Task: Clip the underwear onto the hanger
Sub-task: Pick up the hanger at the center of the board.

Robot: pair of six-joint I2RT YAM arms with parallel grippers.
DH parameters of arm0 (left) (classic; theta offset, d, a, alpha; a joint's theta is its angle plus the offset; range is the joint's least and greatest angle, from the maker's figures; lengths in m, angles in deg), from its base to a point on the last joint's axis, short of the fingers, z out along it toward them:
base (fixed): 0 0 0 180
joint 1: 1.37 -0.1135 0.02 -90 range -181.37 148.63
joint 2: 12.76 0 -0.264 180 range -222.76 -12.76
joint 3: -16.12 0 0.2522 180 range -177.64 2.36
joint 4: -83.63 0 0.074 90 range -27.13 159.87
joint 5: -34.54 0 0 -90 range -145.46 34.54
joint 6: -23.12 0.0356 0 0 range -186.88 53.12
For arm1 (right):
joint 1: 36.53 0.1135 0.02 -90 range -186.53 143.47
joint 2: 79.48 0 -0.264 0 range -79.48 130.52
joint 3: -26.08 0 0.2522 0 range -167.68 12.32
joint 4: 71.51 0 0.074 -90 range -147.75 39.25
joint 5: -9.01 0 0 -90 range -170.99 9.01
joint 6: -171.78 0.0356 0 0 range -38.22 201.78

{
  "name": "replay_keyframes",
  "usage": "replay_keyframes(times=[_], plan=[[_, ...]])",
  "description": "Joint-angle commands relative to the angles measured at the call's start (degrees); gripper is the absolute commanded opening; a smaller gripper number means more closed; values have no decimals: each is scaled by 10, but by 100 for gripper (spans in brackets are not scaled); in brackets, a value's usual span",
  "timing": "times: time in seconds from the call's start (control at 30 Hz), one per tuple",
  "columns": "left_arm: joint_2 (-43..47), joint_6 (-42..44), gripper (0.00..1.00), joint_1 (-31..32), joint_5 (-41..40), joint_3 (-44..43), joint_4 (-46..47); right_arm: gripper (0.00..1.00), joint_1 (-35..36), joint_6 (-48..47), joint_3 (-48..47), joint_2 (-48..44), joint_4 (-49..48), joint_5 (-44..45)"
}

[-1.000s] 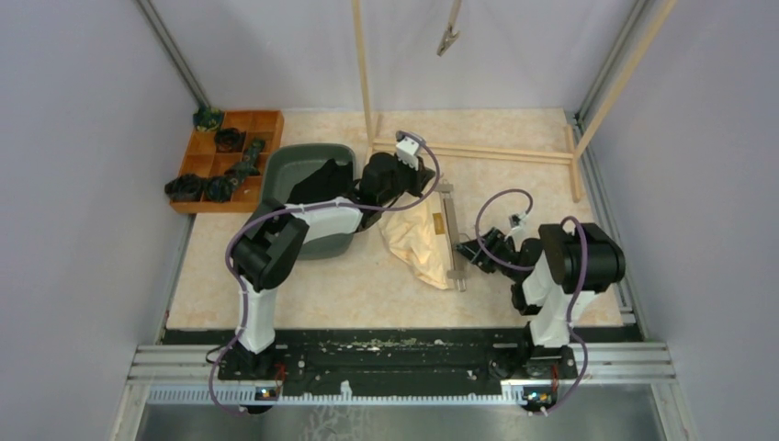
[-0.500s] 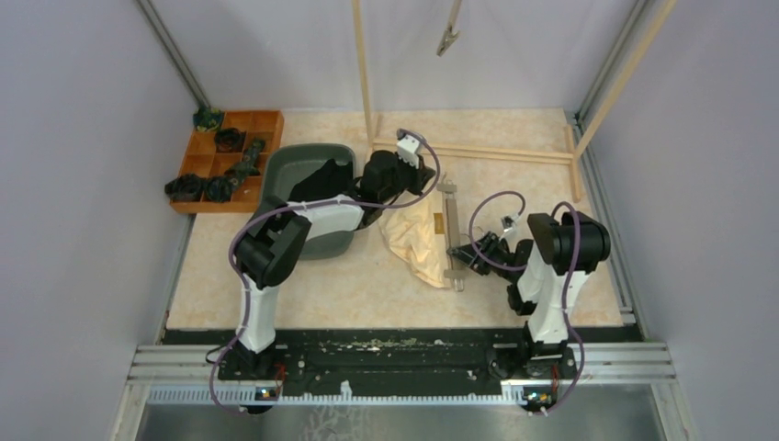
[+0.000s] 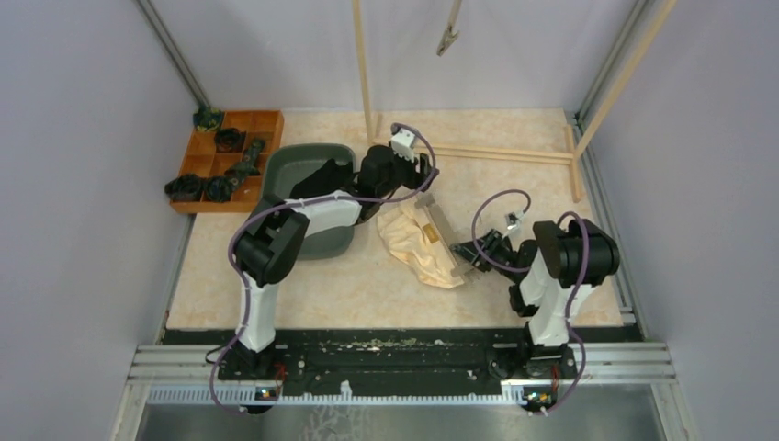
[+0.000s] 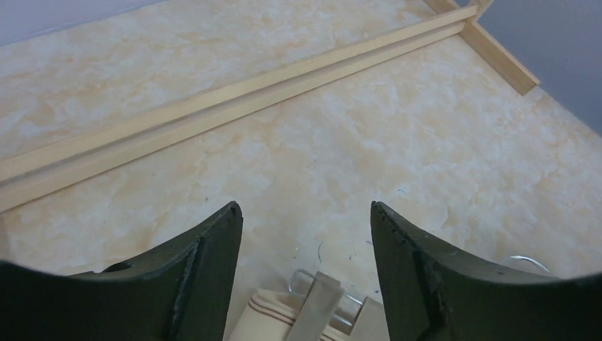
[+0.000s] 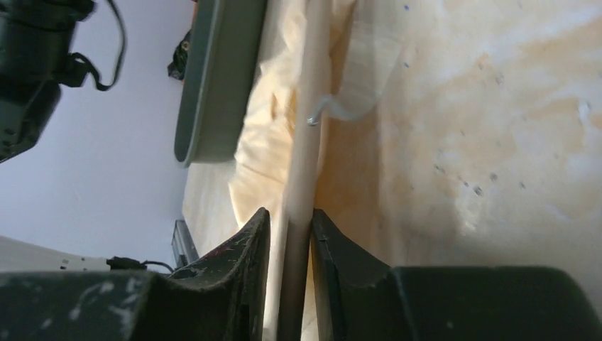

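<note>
The cream underwear (image 3: 413, 246) lies crumpled mid-table, its right edge against the hanger (image 3: 443, 241), which lies at a slant. Bare table (image 3: 524, 193) stands open to the right and on the near side. The grey tub (image 3: 292, 154) is close on the left and the wooden frame (image 3: 496, 152) lies behind. The right gripper (image 5: 289, 213) is clamped on the hanger's near end. The left gripper (image 4: 304, 209) hovers above the far end, fingers apart, holding nothing. The left arm hides part of the tub.
</note>
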Motion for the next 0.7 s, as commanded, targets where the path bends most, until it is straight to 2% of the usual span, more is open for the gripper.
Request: replay_keyframes(times=[0.0,0.13,0.3,0.47,0.67], plan=[[9,-16,73,-8,-24,1,-18,1,3,-30,-8,-87,-6,4],[37,-28,74,-9,-29,28,-23,0,7,-99,-30,-235,207,42],[83,-61,74,-9,-20,75,-13,0,48,-209,-77,-416,510,155],[150,-83,74,-9,-29,144,10,0,54,-232,-94,-499,614,183],[240,-87,75,-9,-47,188,-1,0,54,-240,-107,-534,666,211]])
